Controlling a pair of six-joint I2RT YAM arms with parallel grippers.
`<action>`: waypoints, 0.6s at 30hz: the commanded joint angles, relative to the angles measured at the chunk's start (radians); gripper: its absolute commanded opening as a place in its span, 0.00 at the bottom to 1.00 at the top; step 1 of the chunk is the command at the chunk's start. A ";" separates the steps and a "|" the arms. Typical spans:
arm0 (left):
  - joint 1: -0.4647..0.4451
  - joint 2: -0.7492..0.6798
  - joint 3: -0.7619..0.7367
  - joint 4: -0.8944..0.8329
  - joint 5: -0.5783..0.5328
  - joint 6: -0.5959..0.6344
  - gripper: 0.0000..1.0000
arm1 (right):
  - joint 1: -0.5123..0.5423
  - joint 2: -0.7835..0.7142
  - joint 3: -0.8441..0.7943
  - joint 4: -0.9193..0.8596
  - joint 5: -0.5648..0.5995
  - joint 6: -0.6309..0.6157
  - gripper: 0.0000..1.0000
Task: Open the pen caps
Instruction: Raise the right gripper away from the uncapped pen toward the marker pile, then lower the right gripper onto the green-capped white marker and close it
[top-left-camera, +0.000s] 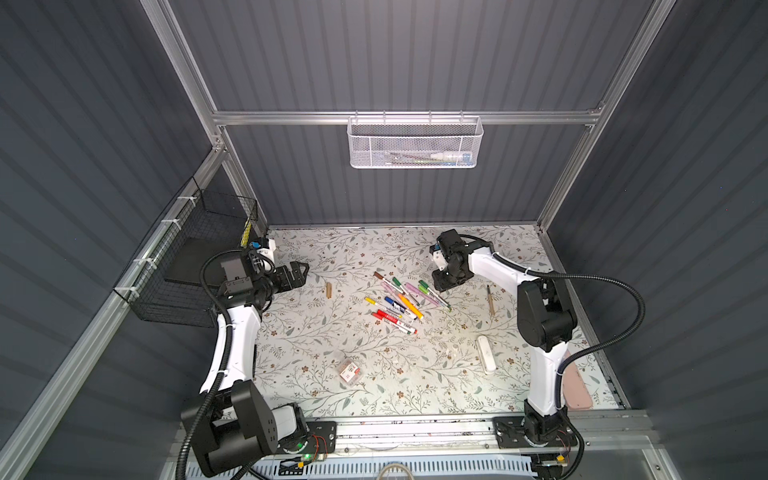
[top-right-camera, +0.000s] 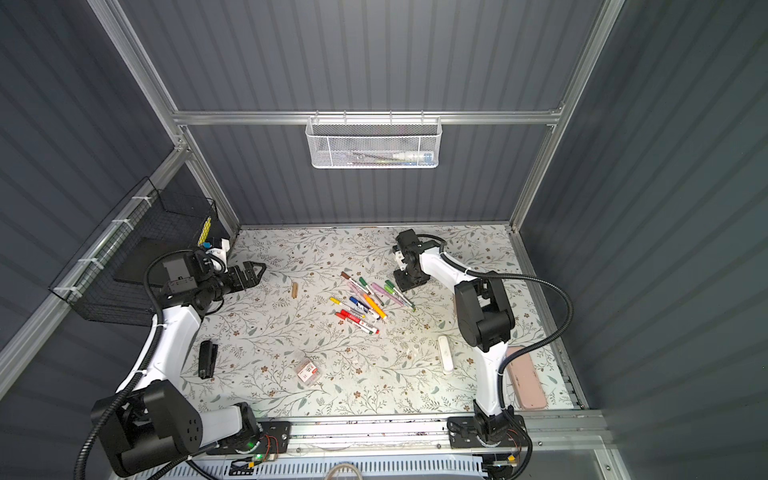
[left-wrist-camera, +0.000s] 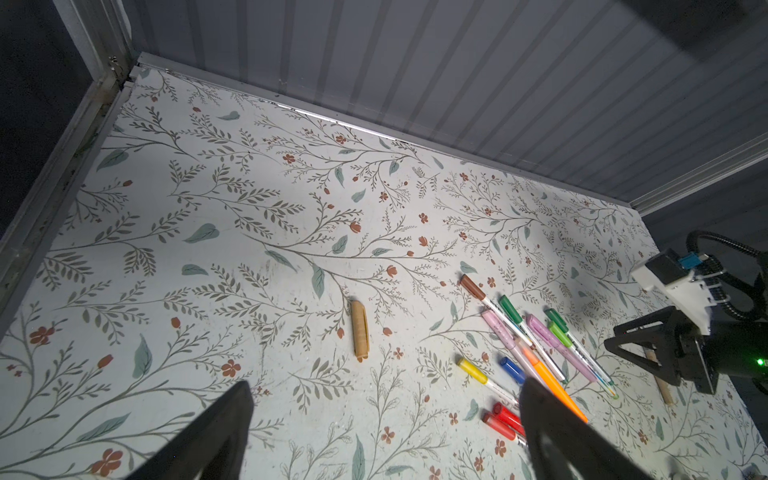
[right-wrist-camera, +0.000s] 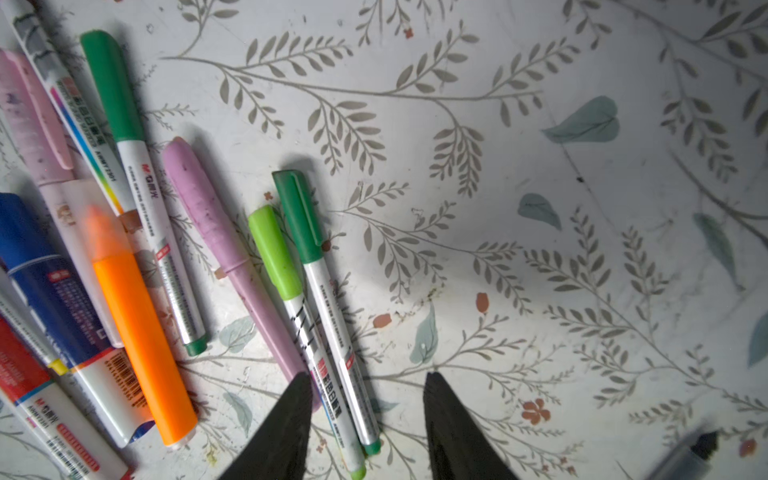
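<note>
At mat centre: pen pile (top-left-camera: 397, 301) (top-right-camera: 363, 303), about a dozen markers fanned on the floral mat (top-left-camera: 311, 332), some overlapping
pen caps (left-wrist-camera: 510, 308): most sit on their pens in the pile, cap ends toward the pile's back-left side
cap colours seen: brown cap (left-wrist-camera: 472, 286), dark green cap (right-wrist-camera: 297, 216), light green cap (right-wrist-camera: 274, 251), lilac cap (right-wrist-camera: 199, 199), yellow cap (left-wrist-camera: 471, 370), blue cap (left-wrist-camera: 511, 370), red caps (left-wrist-camera: 505, 417)
tan cap (top-left-camera: 328, 290) (left-wrist-camera: 359, 330): off its pen, lies alone on the mat left of the pile, between pile and left gripper, touching nothing
tan pen body (top-left-camera: 491, 300): right of the pile, apart from it, dark tip bare
right gripper (right-wrist-camera: 368, 380) (top-left-camera: 444, 286): over the pile's right edge, pointing down; jaws part-way apart, nothing clamped; tail ends of the two green pens lie under the gap, contact cannot be told
left gripper (left-wrist-camera: 386, 386) (top-left-camera: 302, 273): left of the pile, well apart from it, raised off the mat; jaws spread wide, empty
white case (top-left-camera: 486, 354): front-right of the pile, apart
clear box (top-left-camera: 349, 370): red label, in front of the pile, apart
</note>
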 joint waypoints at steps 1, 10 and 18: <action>0.010 -0.003 -0.010 0.007 0.008 -0.002 1.00 | 0.007 0.028 0.018 -0.029 -0.013 -0.023 0.45; 0.025 0.000 -0.016 0.017 0.010 -0.013 1.00 | 0.016 0.078 0.033 -0.034 0.004 -0.032 0.40; 0.033 -0.001 -0.016 0.019 0.014 -0.018 1.00 | 0.016 0.100 0.048 -0.039 0.002 -0.034 0.34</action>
